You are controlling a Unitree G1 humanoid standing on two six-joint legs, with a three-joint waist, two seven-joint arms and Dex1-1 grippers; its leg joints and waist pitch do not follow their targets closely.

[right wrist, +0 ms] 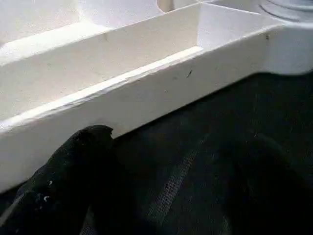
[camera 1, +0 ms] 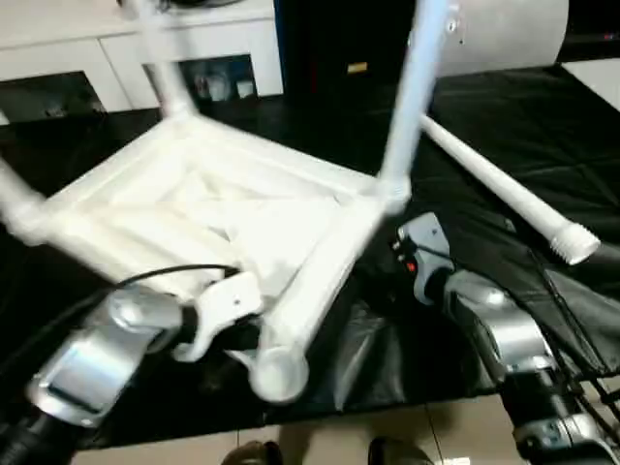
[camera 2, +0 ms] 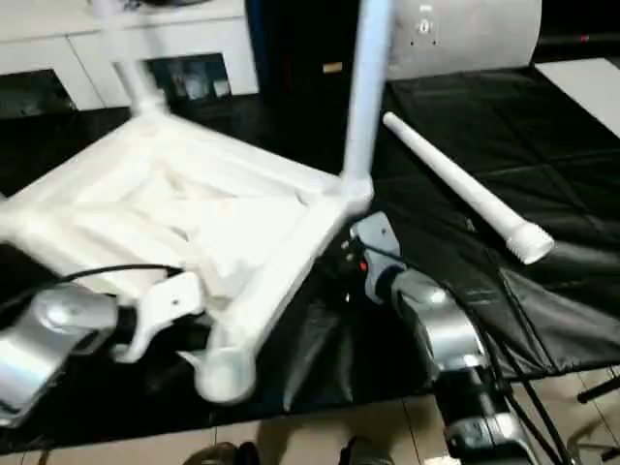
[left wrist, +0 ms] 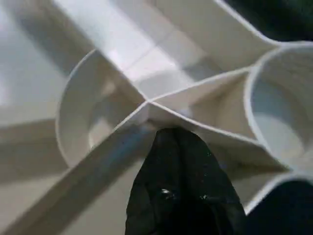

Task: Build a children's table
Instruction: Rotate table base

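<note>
- The children's table point(camera 1: 208, 218) is lying upside down and flat on the black-covered worktable point(camera 1: 523, 126), with its ribbed underside facing up.
- Legs are already standing in its sockets. The near one point(camera 1: 418, 92) is easy to see, and another point(camera 1: 160, 68) is sticking up at the far corner.
- One loose leg point(camera 1: 504, 189) is lying on the black cover, off to your right, apart from the table.
- The near corner socket point(camera 1: 281, 373) is looking empty. I think that is where the loose leg is going.
- Your left gripper point(left wrist: 183, 161) is pressed together, with its black tip poking at a thin rib point(left wrist: 205, 129) under the top, just beside a round socket point(left wrist: 281, 112). I cannot tell if it is pinching the rib.
- Your right gripper point(right wrist: 156, 181) is spread wide and holding nothing. One finger point(right wrist: 73, 166) is sitting low over the cover, near the table's side wall point(right wrist: 146, 93).
- The table is looking light, stiff and hollow. The smooth plastic is probably slippery, so it may be sliding when you push it.
- Good places to be grabbing are the side wall or a rib, since they are thin enough to fit between the fingers.
- The loose leg is round, so it may be rolling. Try taking it near the middle.
</note>
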